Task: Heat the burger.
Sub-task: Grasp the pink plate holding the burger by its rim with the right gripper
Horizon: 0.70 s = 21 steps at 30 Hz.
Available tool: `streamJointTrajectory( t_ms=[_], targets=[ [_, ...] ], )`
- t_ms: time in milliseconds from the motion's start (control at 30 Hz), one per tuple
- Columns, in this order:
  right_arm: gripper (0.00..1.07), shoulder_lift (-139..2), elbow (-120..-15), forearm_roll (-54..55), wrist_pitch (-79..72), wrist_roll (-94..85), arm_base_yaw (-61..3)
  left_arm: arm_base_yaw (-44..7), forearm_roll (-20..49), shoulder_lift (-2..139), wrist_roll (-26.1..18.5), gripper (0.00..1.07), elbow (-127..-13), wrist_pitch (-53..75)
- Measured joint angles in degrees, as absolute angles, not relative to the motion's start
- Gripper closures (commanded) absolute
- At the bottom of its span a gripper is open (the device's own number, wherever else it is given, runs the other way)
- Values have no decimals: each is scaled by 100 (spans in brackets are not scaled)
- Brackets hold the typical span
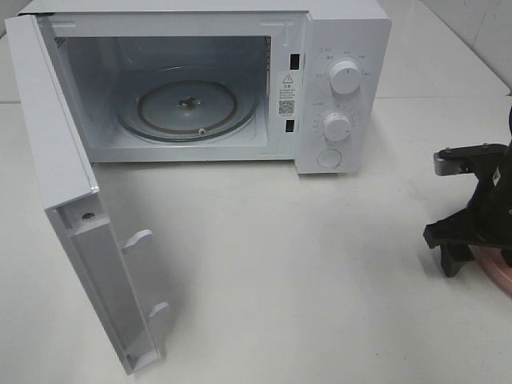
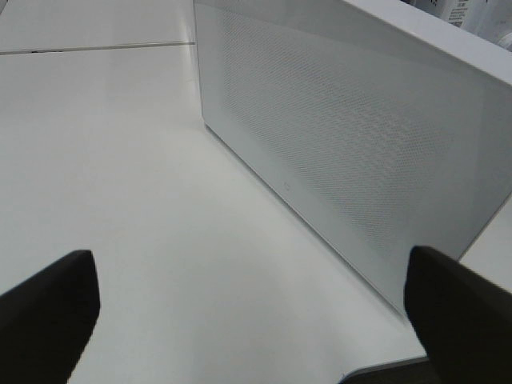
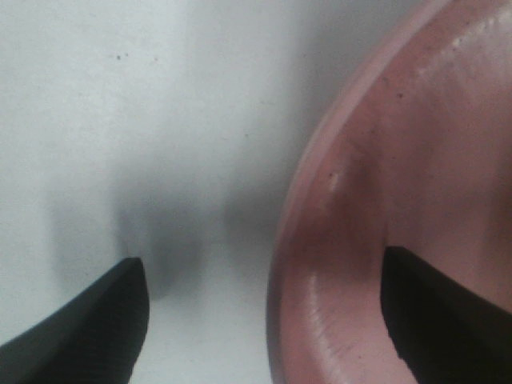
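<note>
Barely begun: open, empty microwave [image 1: 192,88]; straddling the pink plate [image 3: 320,200] rim with spread right hand [image 3: 260,264]; burger unseen.

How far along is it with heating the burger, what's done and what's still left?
Done: the microwave door stands wide open, the turntable bare. In hand: the right gripper, jaws open, straddles the rim of the pink plate; the left gripper hangs open beside the door. Left: the burger shows in no view; it must go inside, the door shut, a dial turned.
</note>
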State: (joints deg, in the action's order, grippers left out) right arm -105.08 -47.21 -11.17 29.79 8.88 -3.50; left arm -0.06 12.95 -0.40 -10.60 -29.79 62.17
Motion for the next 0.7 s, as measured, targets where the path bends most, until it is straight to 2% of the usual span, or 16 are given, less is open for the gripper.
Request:
streamJointTrajectory(
  t_ms=[167,267,300,333,367,400,433,500,600,633,667,700],
  targets=[
    [33,-10583,-4721,-1117,2962,888,-350,-6,1295,-40,-1060,11,-2979,6217],
    [39,-10588,-4738,-1117,2962,882,-350,-6,1295,-40,-1060,11,-2979,6217],
    [46,-10588,-4738,-1117,2968,882,-350,-6,1295,-40,-1060,11,-2979,6217],
    [46,-10588,-4738,-1117,2968,882,-350,-6,1295,-40,-1060,11,-2979,6217],
    [55,-10588,-4738,-1117,3014,882,-350,-6,1295,-40,-1060,11,-2979,6217],
    [59,-10588,-4738,-1129,3042,882,-350,-6,1295,-40,-1060,11,-2979,6217],
    [59,-10588,-4738,-1129,3042,882,-350,-6,1295,-40,-1060,11,-2979,6217],
    [83,-10588,-4738,-1243,3094,888,-350,-6,1295,-40,-1060,11,-2979,6217],
    [89,-10588,-4738,-1278,3100,888,-350,-6,1295,-40,-1060,11,-2979,6217],
    [99,-10588,-4750,-1341,3128,888,-350,-6,1295,-40,-1060,11,-2979,6217],
    [104,-10588,-4756,-1364,3134,888,-344,-6,1295,-40,-1060,11,-2979,6217],
    [104,-10588,-4756,-1364,3134,888,-344,-6,1295,-40,-1060,11,-2979,6217]
  ],
)
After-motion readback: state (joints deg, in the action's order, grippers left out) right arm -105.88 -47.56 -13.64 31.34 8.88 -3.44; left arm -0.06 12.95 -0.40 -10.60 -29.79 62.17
